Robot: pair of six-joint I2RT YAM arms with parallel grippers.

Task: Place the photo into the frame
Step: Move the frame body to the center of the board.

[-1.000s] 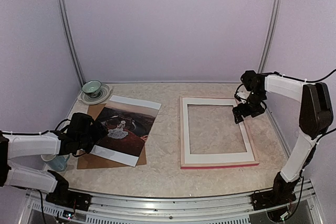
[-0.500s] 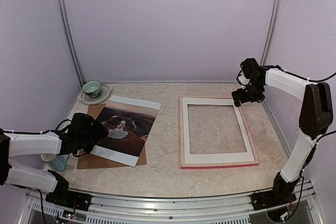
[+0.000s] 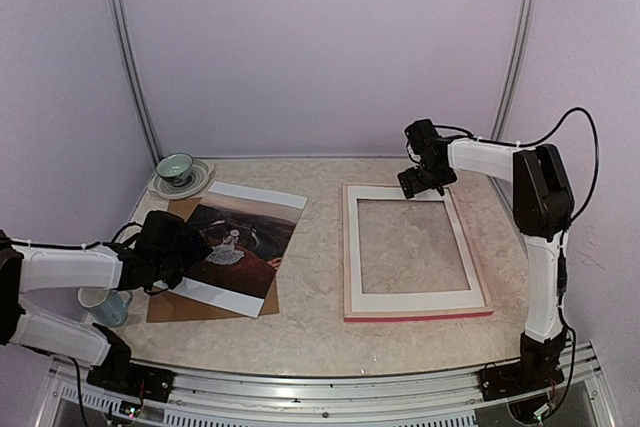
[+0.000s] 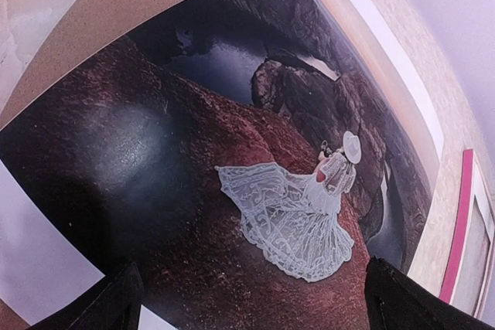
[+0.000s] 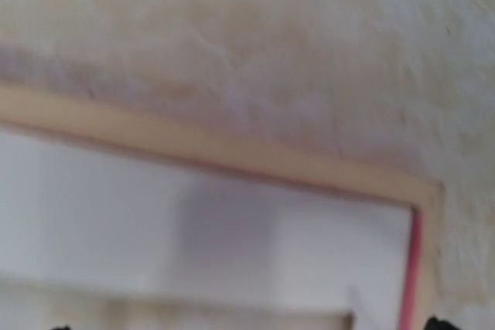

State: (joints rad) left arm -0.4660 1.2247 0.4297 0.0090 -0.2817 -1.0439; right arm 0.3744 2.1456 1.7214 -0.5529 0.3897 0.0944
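**Top view.** We see the photo (image 3: 238,245) lying flat and askew on a brown board (image 3: 168,307) at the left of the table (image 3: 310,337). The frame (image 3: 420,316) lies well apart on the right, pale face up, with a pink near edge and a white mat (image 3: 410,299) inside its rails. The left gripper (image 3: 196,247) hangs low over the photo's near-left corner. The right gripper (image 3: 412,184) hovers at the frame's far rail. A cup on a saucer (image 3: 177,169) stands at the far left.

**Left wrist view.** The photo (image 4: 193,191) fills the view, the white-dressed figure (image 4: 298,214) right of centre. The left gripper (image 4: 255,307) has its jaws spread wide, one fingertip at each lower corner, and grasps nothing. The frame's pink edge (image 4: 460,222) shows at far right.

**Right wrist view.** Though it is blurred, we make out the frame's pale rail (image 5: 232,156), the mat (image 5: 155,222) and the bare table (image 5: 271,36). The right gripper (image 5: 246,325) shows only dark fingertips at the bottom edge, set wide apart with nothing held.
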